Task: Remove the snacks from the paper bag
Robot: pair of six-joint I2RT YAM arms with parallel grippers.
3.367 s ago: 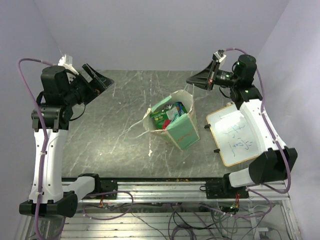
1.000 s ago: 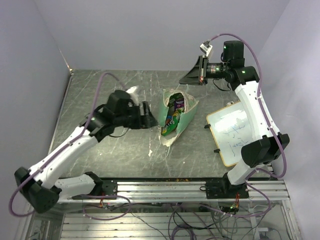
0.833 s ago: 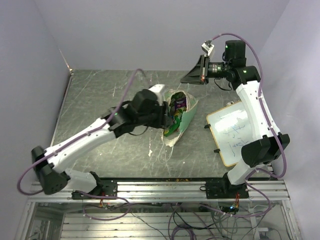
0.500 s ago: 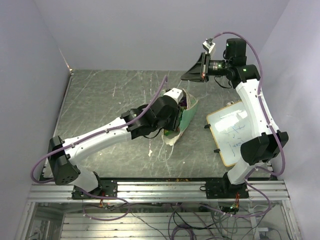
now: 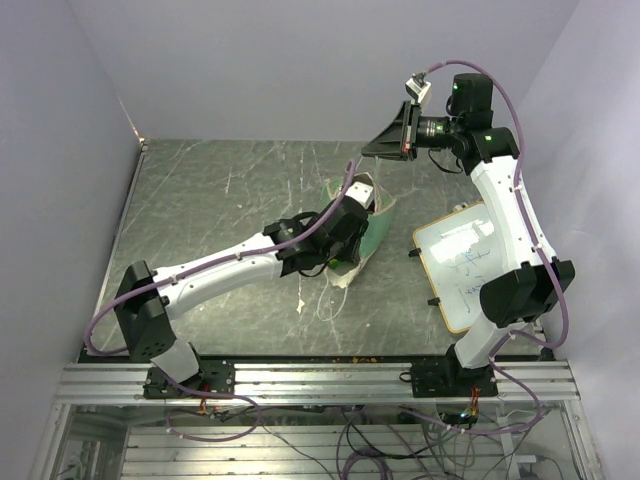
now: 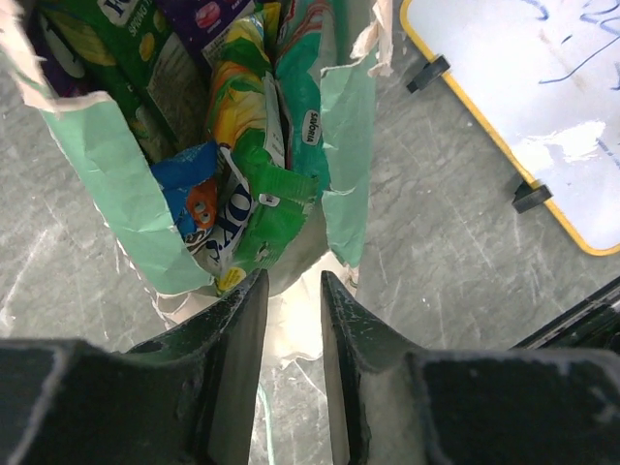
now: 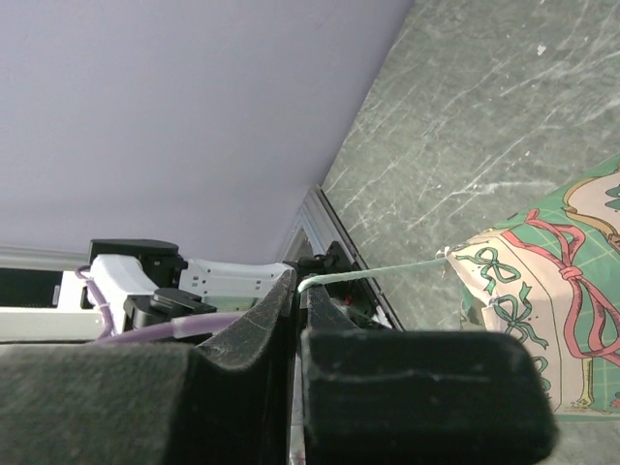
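Observation:
The paper bag hangs tilted at mid-table, with mint green sides and green print on its outside. My right gripper is shut on its string handle, which runs taut from the jaws to the bag. My left gripper sits at the bag's lower white end. Its jaws stand narrow, with white paper between the tips. The snacks lie inside the bag: a green packet, a blue one and a purple one.
A wood-framed whiteboard lies right of the bag, its black clips close to the bag's side. A loose white string trails on the marble table below the bag. Purple walls close in the left, back and right.
My left arm swung right across the table to the bag, and its jaws narrowed on the bag's lower end. My right gripper stayed at about the same height, still holding the handle.

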